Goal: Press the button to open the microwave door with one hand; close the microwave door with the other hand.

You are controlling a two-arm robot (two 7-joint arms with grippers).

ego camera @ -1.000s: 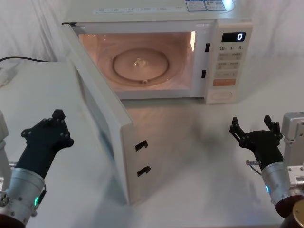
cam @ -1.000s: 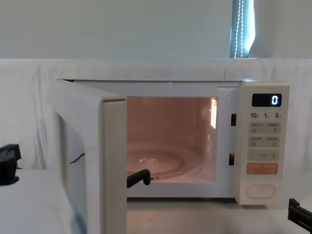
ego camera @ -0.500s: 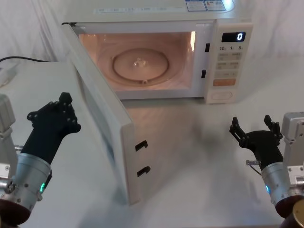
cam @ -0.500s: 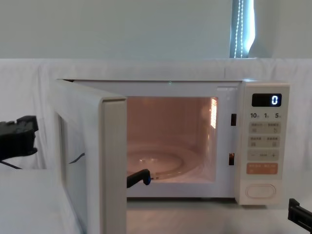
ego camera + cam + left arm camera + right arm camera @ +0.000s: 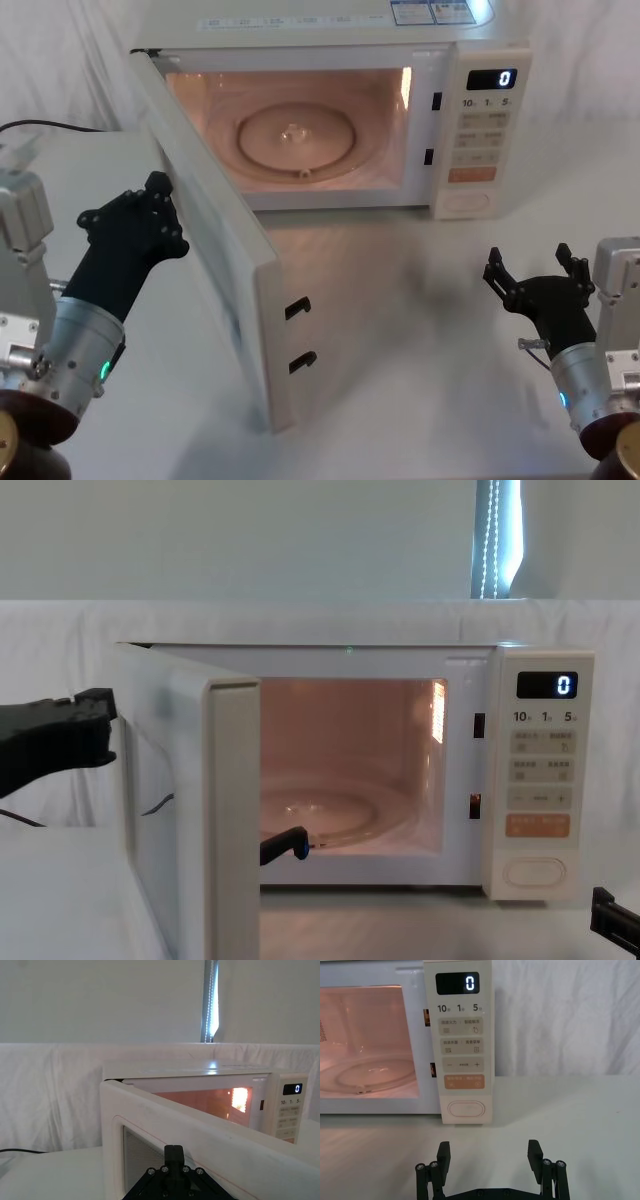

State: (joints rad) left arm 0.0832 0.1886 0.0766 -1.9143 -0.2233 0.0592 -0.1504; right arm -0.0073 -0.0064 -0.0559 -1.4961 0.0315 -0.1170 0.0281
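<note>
The microwave door [image 5: 215, 250] stands swung wide open toward the left, showing the lit cavity and its glass turntable [image 5: 295, 135]. My left gripper [image 5: 160, 200], on a silver green-lit wrist, is shut and sits right at the door's outer face [image 5: 170, 810]; I cannot tell if it touches. Its tip [image 5: 173, 1152] rises before the door [image 5: 200, 1135] in the left wrist view. The button [image 5: 466, 1109], a cream oval, lies at the bottom of the control panel [image 5: 468, 201]. My right gripper [image 5: 533, 268] hovers open low over the table, well in front of the button, fingers [image 5: 444, 1152] spread apart.
The display [image 5: 457, 983] reads 0. A black cable [image 5: 40, 125] runs across the table's far left. White cloth hangs behind the microwave. Bare tabletop [image 5: 400, 330] stretches between the open door's edge and my right gripper.
My left gripper has risen and moved forward and right, up to the door's outer face. The door and my right gripper have not moved.
</note>
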